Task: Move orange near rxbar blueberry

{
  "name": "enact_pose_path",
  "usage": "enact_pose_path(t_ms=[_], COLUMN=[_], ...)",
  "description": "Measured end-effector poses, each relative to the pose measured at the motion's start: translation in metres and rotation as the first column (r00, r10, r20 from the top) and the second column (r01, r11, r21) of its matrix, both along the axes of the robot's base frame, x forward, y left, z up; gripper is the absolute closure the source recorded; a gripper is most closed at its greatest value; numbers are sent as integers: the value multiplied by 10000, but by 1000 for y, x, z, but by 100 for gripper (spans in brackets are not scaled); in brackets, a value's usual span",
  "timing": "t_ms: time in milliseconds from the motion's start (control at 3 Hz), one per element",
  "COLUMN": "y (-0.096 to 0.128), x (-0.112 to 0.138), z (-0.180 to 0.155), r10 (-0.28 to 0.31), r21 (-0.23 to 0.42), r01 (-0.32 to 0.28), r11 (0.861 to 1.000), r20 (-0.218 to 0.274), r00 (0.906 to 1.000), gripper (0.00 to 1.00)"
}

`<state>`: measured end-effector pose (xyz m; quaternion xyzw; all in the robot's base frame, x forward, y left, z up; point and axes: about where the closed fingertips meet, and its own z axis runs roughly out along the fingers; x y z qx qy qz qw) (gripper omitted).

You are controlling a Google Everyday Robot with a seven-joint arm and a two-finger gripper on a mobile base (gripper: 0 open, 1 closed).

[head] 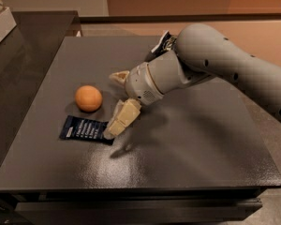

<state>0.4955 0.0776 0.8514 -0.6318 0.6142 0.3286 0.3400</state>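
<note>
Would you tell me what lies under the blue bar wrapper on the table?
Only the dark table shows around the blue bar wrapper; nothing pokes out beneath it. The gripper, right of the orange, fingers open, hides the wrapper's right end.

Dark grey table — 1 dark snack bag at its far side

Lab: robot jaws over dark grey table
</note>
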Motion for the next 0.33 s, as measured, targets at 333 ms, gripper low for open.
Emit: enact_pose_path(t_ms=[333], y=[0], x=[0], z=[0], r10=[1], r21=[0], r01=[-1], r11=[10000], r20=[0], r00=[10000], gripper=[0])
